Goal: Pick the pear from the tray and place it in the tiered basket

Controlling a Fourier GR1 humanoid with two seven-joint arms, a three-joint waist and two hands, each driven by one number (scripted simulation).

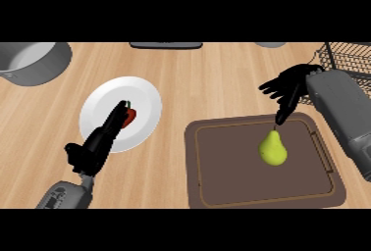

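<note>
Right hand (pixel 288 87) open, fingers pointing down, one tip just above the stem of the pear (pixel 273 148) lying free on the tray (pixel 217 162): poised for a pick. Basket (pixel 349 58) just behind that hand (handy for placing). Left hand (pixel 98 139) closed, holding something red over a plate (pixel 148 105)

Pear (pixel 273 149) lies alone on tray (pixel 217 171), open all round; right hand (pixel 288 88) w/ forearm sits betw. it & basket (pixel 348 56) at table's far right corner.

You won't find any readable text, label, brand, number or sign here, as far as this view shows.
</note>
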